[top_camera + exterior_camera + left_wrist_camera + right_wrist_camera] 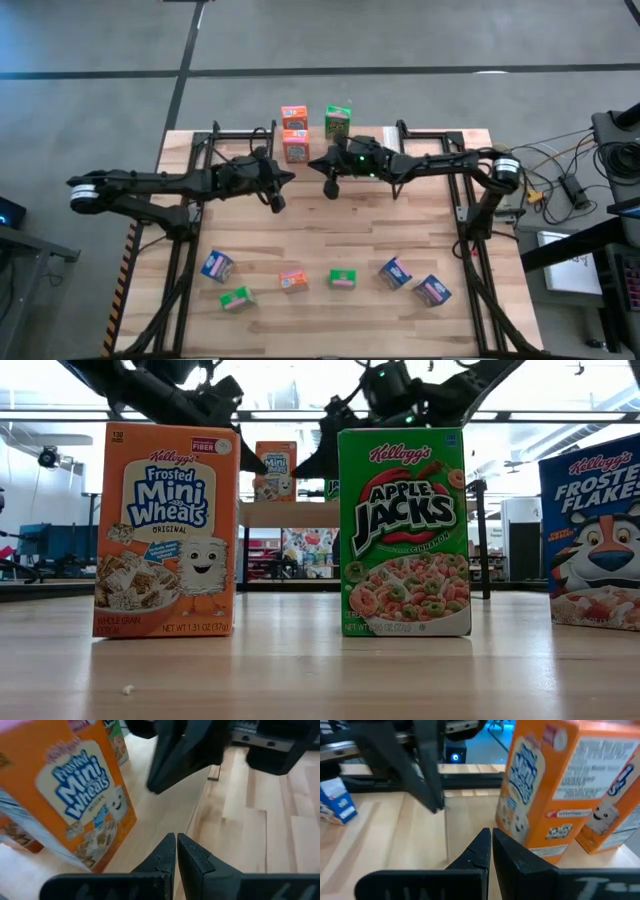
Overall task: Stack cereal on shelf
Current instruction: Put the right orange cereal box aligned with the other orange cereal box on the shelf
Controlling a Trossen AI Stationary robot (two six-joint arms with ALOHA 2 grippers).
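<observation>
Two orange cereal boxes (294,115) (296,146) and a green one (338,121) stand upright on the shelf (300,513) at the table's far edge. Several more cereal boxes stand in a row near the front edge, among them an orange one (165,530), a green one (403,530) and a blue one (595,540). My left gripper (278,201) hangs shut and empty just in front of the shelf, close to the nearer orange box (75,795). My right gripper (331,187) is beside it, shut and empty, facing the same orange box (540,785).
Both arms reach in from the sides and their grippers nearly meet at the middle of the table. Black frame rails (180,260) (478,270) run along the left and right edges. Bare wood lies between the grippers and the front row of boxes.
</observation>
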